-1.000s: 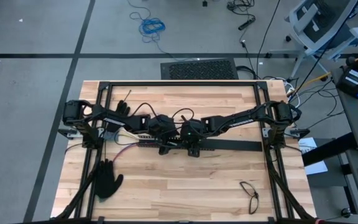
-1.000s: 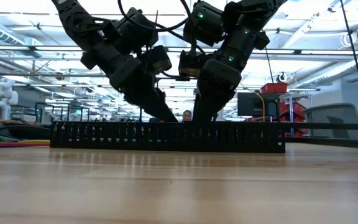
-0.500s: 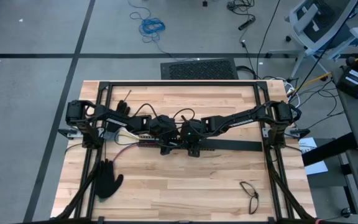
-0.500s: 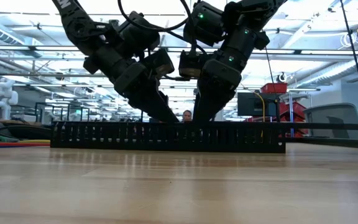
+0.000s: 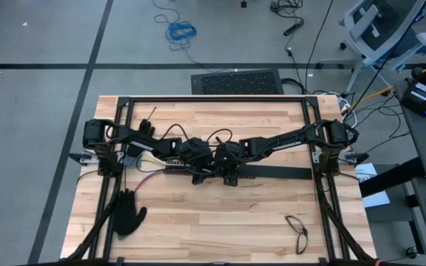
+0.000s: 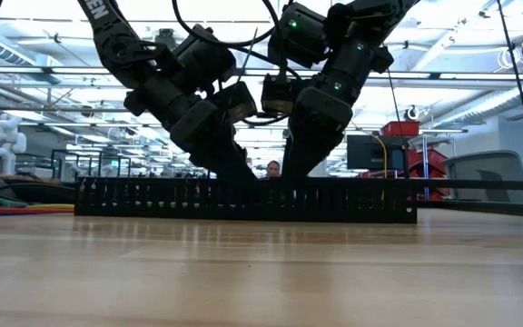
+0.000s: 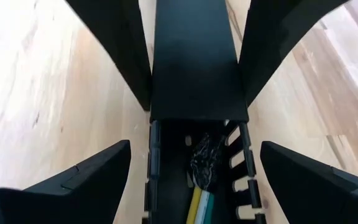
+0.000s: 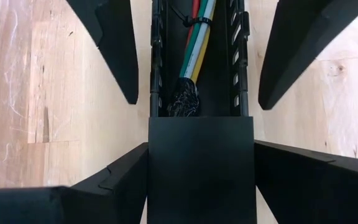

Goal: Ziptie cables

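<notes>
Right now both end effectors meet over the black slotted duct [image 5: 198,168] at the middle of the wooden worktop [image 5: 220,214]. The left end effector [image 7: 188,165] stands open, fingers straddling the duct walls and gripping nothing; the right end effector is part open, gripping the duct by both sides. The cables [image 8: 197,43] lie inside the channel, apparently bound by a ziptie [image 8: 190,22], their wrapped end just short of a flat black cover [image 8: 201,168].

Risk, as I judge it: closing fingers could pinch the thin slotted walls or shove the duct sideways, snagging the wires. A black glove [image 5: 128,213] and glasses [image 5: 297,230] lie apart. Behind is a bright, cluttered workshop.
</notes>
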Tool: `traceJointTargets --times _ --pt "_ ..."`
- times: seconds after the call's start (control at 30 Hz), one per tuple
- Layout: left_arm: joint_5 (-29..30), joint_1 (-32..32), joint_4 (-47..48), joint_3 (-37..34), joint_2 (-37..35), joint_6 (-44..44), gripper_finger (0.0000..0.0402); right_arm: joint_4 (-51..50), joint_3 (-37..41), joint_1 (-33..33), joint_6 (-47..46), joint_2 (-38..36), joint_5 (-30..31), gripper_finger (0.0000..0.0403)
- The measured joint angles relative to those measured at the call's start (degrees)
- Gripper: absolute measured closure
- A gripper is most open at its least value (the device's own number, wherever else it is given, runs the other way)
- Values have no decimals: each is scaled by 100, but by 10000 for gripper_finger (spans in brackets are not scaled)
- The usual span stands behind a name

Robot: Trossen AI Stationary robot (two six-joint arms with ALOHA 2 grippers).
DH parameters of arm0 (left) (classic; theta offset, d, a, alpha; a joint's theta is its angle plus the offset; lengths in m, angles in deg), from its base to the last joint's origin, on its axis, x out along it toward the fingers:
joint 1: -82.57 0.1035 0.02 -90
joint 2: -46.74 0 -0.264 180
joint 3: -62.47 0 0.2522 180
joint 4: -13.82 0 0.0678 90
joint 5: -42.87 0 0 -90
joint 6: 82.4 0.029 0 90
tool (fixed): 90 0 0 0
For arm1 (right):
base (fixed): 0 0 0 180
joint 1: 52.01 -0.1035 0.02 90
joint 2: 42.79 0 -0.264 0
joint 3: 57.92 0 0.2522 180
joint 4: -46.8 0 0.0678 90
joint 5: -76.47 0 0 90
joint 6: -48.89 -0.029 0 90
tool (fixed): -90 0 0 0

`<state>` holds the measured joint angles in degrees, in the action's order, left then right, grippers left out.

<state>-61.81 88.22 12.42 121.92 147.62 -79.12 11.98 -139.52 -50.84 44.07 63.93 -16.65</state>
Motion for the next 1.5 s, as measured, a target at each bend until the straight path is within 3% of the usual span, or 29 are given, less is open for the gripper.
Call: traceJointTargets --times 0.83,1.2,1.5 --pt "-12 252 -296 -103 -23 49 48 -4 -2 7 -6 0 19 156" --pt "-98 187 -110 -96 -35 -18 107 35 -2 4 15 0 14 156" --pt "-195 215 144 -98 -35 208 111 46 -2 2 18 0 -4 156"
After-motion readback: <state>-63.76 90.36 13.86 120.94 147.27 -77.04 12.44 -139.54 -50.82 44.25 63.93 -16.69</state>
